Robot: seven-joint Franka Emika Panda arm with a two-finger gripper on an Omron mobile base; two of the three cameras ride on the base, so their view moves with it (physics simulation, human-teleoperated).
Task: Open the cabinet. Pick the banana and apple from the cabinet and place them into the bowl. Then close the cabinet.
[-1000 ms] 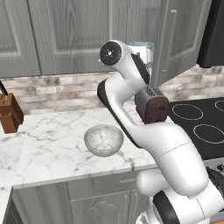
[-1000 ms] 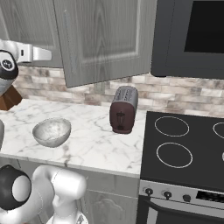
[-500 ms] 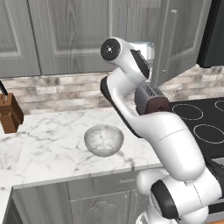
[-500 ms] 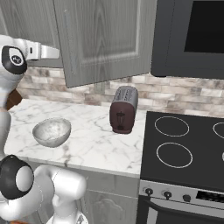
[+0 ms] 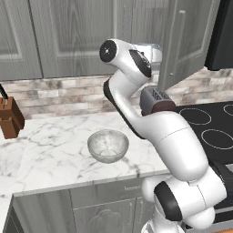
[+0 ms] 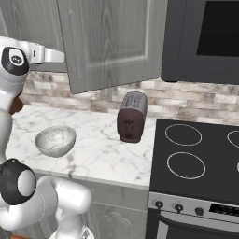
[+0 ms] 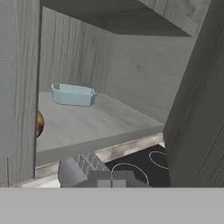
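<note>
The cabinet's right door (image 5: 184,43) stands swung open, seen in the left base view with its bar handle (image 6: 72,46). The left door (image 7: 17,87) is closed. My gripper (image 7: 112,180) is shut and empty, held up in front of the open half and facing the shelf (image 7: 96,124). A small rounded yellow-brown fruit (image 7: 38,123) peeks past the left door's edge. I cannot tell whether it is the banana or the apple. The glassy grey bowl (image 5: 108,145) sits empty on the marble counter below, also in the left base view.
A light-blue dish (image 7: 73,94) sits at the back of the shelf. A toaster (image 6: 131,116) stands on the counter beside the stove (image 6: 196,154), under a microwave (image 6: 205,37). A knife block (image 5: 9,118) is at the far left.
The arm has risen and straightened slightly, bringing the hand a little closer to the cabinet opening. The door stays open and the gripper stays shut.
</note>
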